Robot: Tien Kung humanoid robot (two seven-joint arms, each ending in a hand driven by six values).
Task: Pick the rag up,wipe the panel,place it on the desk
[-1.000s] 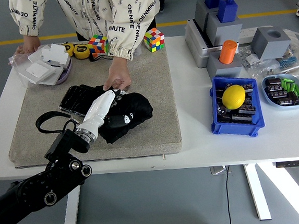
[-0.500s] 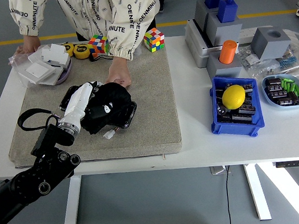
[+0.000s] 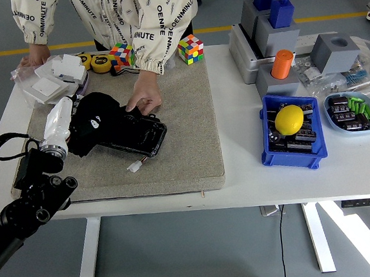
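We are working with the crumpled black cloth rag (image 3: 95, 117), which is lying bunched over the left end of the glossy black rectangular panel (image 3: 136, 131) on the grey felt mat (image 3: 186, 151). The white left hand (image 3: 60, 120) is holding the rag by its left side and drawing it left. A person's hand (image 3: 143, 95) is steadying the panel's far edge. We are judging the wiping step to be in hand. The next move is calling for either a return stroke across the panel or a lift and a set-down on the white worktop (image 3: 239, 166).
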